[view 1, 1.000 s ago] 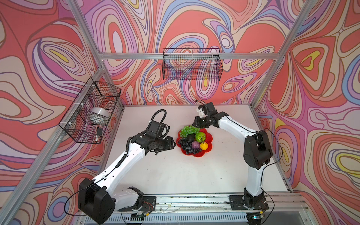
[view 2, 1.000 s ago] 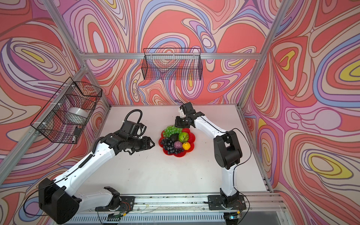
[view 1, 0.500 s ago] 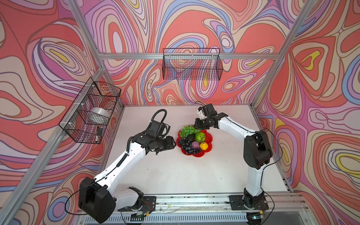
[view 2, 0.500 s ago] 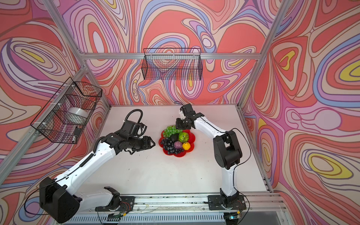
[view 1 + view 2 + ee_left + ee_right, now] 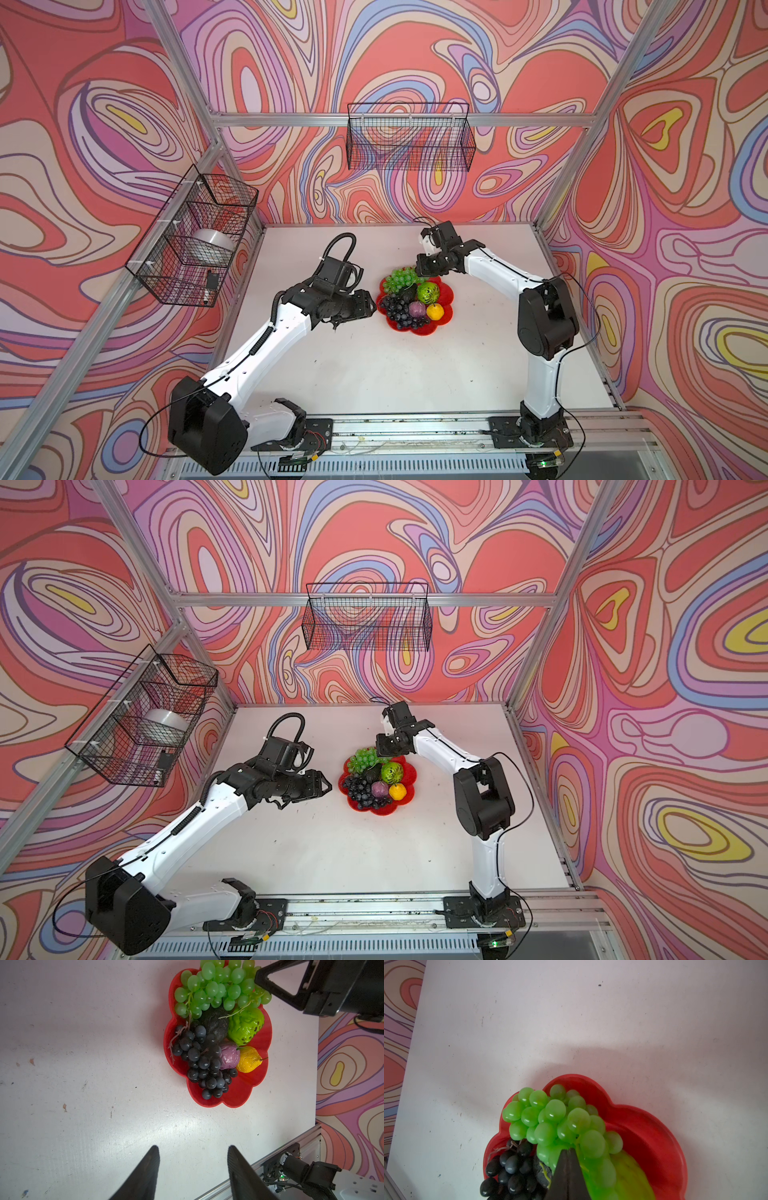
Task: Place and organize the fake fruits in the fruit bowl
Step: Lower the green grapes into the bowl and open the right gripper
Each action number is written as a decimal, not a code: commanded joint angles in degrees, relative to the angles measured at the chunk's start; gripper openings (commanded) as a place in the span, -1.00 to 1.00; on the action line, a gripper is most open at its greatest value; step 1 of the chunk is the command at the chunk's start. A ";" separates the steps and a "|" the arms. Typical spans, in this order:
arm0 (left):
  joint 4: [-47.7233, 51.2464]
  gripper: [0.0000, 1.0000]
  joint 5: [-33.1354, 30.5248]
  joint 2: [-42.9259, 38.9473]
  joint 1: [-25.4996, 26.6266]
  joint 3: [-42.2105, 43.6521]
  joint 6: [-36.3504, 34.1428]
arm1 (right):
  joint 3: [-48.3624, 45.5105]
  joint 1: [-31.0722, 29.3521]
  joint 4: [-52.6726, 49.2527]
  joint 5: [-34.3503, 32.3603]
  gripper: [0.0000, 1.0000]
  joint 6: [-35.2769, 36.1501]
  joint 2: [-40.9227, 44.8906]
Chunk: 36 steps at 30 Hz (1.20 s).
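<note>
The red scalloped fruit bowl sits mid-table and holds all the fake fruits. These are the green grape bunch, dark grape bunch, blackish avocado, lumpy lime-green fruit, purple ball and yellow-orange fruit. My right gripper is shut, its tip pressed against the green grape bunch at the bowl's far side; I see nothing between its fingers. My left gripper stands open and empty over bare table just left of the bowl.
A black wire basket hangs on the back wall. Another wire basket on the left wall holds a silver metal bowl. An aluminium rail runs along the front edge of the white table.
</note>
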State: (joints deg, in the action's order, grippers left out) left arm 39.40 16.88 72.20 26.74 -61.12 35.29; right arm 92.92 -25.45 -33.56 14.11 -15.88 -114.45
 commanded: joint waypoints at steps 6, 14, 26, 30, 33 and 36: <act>-0.37 0.12 0.17 0.16 -0.11 -0.06 0.92 | 0.33 -1.73 -1.60 -2.37 -1.00 2.81 -1.57; -0.81 0.12 0.29 0.40 -0.09 0.00 1.24 | 0.81 -1.71 -3.71 -3.56 -1.00 3.93 -1.45; -0.42 0.12 0.17 0.54 -0.11 -0.76 1.13 | 1.58 -1.72 -3.66 -2.22 -0.68 3.32 -0.42; -0.25 0.12 0.00 0.39 -0.07 -0.84 1.07 | 2.43 -1.75 -5.01 -6.03 -0.67 4.85 -0.98; -0.20 0.12 -0.02 0.44 -0.11 -0.98 1.05 | 3.14 -1.74 -5.74 -5.02 -0.67 5.20 -1.15; -0.11 0.12 -0.01 0.56 -0.11 -1.16 1.00 | 3.14 -1.78 -5.42 -3.15 -0.66 4.76 -0.12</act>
State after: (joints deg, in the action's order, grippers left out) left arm 38.96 16.91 72.58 26.74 -61.12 35.86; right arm 94.87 -27.07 -38.00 10.33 -11.60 -115.31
